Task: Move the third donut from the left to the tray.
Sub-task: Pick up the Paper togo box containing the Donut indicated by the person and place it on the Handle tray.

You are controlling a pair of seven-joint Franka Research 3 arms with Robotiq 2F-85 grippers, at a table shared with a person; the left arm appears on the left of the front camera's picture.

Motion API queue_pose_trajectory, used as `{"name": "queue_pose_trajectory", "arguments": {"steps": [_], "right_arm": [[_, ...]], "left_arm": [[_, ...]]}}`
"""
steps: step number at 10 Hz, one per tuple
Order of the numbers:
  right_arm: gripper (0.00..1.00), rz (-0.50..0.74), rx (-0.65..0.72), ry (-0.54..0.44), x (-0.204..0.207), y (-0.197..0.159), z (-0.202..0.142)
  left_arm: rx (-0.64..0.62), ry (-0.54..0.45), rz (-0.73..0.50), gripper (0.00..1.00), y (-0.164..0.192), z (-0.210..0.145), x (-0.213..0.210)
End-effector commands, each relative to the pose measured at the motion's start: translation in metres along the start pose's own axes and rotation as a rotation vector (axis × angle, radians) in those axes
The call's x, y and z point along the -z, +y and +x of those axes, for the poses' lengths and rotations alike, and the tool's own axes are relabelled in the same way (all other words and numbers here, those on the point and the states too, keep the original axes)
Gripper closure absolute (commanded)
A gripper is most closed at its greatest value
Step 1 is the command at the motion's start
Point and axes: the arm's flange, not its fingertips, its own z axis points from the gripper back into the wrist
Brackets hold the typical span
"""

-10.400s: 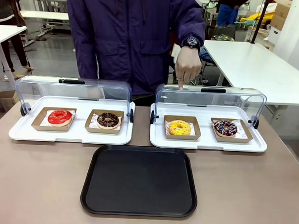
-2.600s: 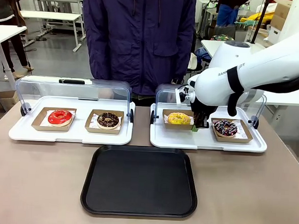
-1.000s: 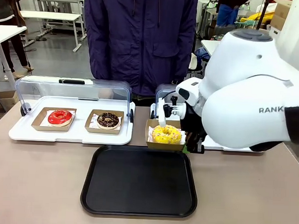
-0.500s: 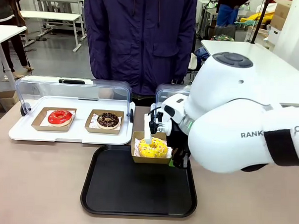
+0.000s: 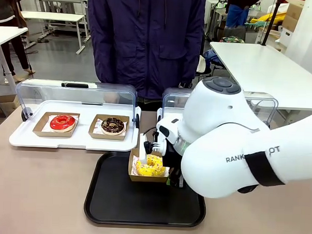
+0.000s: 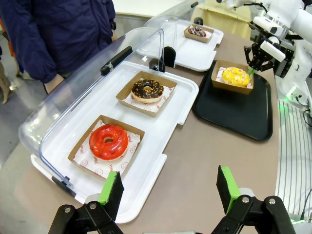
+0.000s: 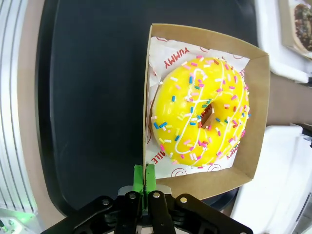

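Note:
The third donut from the left (image 5: 150,165), yellow-iced with sprinkles, sits in its brown cardboard holder (image 5: 134,175) low over the back half of the black tray (image 5: 121,201). My right gripper (image 5: 170,175) is shut on the holder's near wall. In the right wrist view the green pads (image 7: 145,181) pinch the holder's edge, with the donut (image 7: 200,114) just beyond and the tray (image 7: 87,97) beneath. I cannot tell if the holder touches the tray. My left gripper (image 6: 168,191) stands open near the left display tray, holding nothing. From there the donut (image 6: 236,76) shows far off over the tray (image 6: 234,105).
A white display tray (image 5: 72,141) with a raised clear lid holds a red donut (image 5: 62,123) and a chocolate donut (image 5: 112,125). A second display tray (image 5: 167,104) lies behind my right arm, with a dark sprinkled donut (image 6: 196,31). A person (image 5: 144,39) stands at the far side.
My right gripper has carried the yellow donut in its holder off the right display tray, leftward and toward me, and lowered it over the black tray.

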Motion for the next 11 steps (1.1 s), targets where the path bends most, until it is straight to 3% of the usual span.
{"name": "queue_pose_trajectory", "arguments": {"steps": [1,11], "right_arm": [[0.98,-0.016,0.032,-0.003,0.010,0.020,-0.003],[0.98,0.090,0.047,0.033,0.034,0.015,-0.011]], "left_arm": [[0.008,-0.002,-0.006,0.00,-0.002,0.001,-0.001],[0.008,-0.002,-0.006,0.00,-0.002,0.001,-0.001]]}}
